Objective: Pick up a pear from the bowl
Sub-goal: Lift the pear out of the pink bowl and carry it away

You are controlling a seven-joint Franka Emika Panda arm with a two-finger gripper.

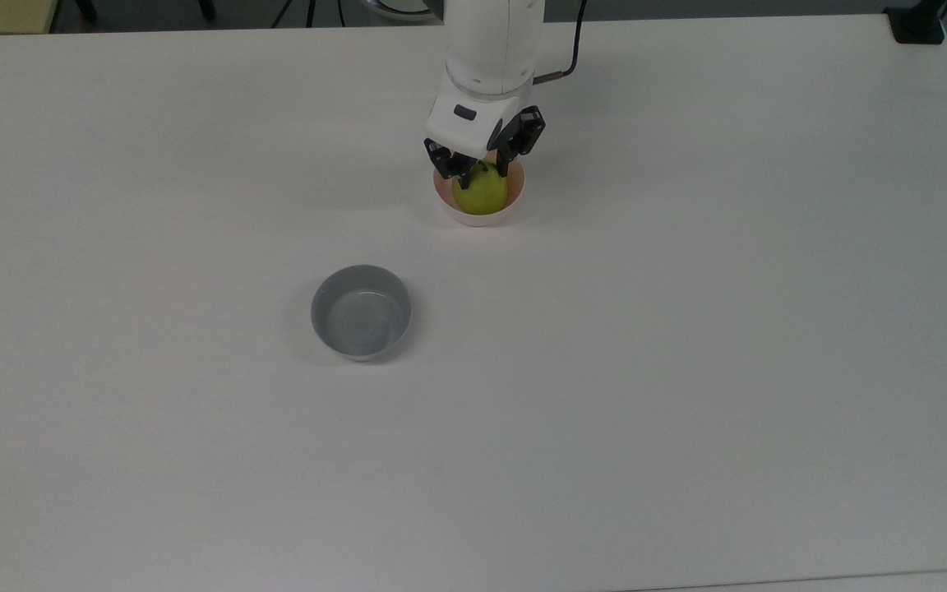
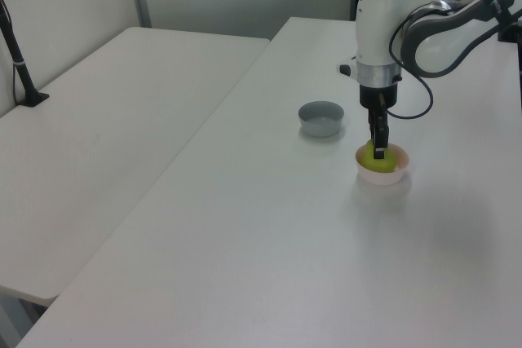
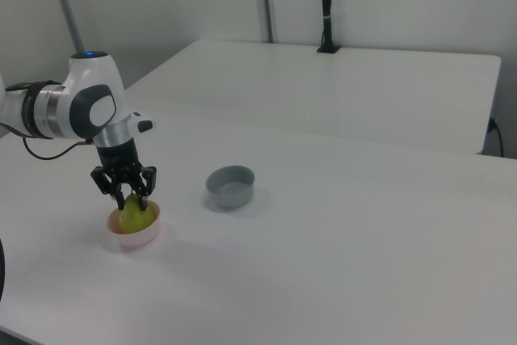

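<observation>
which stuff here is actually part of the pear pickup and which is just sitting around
Part of the job:
- pear, sitting in the pink bowl
- pink bowl, holding the pear
- gripper, fingers down around the top of the pear

Just lying about:
- grey bowl, apart from the pink bowl on the white table
- second table in the right view's background

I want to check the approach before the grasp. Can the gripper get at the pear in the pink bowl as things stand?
Probably yes. The gripper is right above the pear, one finger either side of its top, with nothing over the pink bowl to block it.
</observation>
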